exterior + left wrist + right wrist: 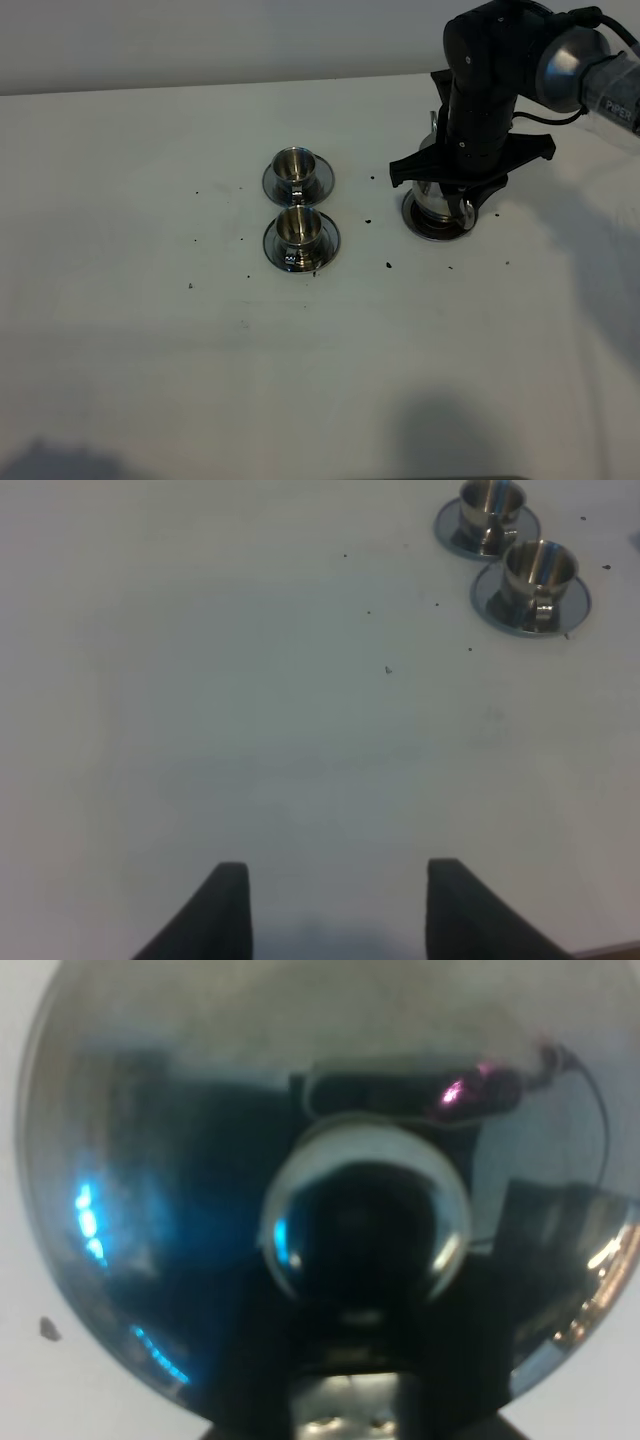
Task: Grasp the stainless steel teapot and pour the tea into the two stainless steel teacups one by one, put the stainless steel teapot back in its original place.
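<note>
The stainless steel teapot (pixel 437 203) stands on its round steel saucer (pixel 432 228) at the right of the table, mostly hidden under my right gripper (pixel 447 195), which hangs straight over it. The right wrist view is filled by the teapot's shiny lid and knob (pixel 365 1225); the jaws are lost in dark reflections. The two steel teacups, far (pixel 297 164) and near (pixel 300 226), stand on their saucers at mid-table. They also show in the left wrist view, far (pixel 490 504) and near (pixel 540 570). My left gripper (pixel 340 910) is open and empty over bare table.
Small dark specks (pixel 386 265) lie scattered on the white table (pixel 150 330) around the cups and teapot. A pale wall runs along the back edge. The left arm is out of the exterior view.
</note>
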`<state>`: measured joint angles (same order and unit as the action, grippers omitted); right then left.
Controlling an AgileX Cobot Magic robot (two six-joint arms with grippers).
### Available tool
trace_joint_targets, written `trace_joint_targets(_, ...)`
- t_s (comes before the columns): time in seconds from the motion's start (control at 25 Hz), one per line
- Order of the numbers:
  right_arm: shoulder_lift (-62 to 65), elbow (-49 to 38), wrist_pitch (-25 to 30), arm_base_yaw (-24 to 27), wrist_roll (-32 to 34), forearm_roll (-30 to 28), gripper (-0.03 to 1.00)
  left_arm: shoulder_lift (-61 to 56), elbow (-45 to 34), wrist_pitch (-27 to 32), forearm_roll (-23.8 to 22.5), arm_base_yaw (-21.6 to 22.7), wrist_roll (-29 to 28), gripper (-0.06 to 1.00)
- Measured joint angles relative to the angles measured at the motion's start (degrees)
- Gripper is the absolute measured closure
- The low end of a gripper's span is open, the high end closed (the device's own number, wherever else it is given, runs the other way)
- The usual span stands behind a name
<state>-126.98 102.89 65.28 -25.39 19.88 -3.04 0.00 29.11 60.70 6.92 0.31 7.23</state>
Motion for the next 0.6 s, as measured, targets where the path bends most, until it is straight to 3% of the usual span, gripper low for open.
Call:
trace_joint_targets(0.32,0.83,0.0,-0.54,0.0,-1.56,-0.35,0.79,0.0,0.0,0.0,0.0,0.0,0.0,0.51)
trace_joint_targets(0.6,1.92,2.83,-0.85,0.0,-7.77,-0.96,0.79,0.0,0.0,0.0,0.0,0.0,0.0,0.51)
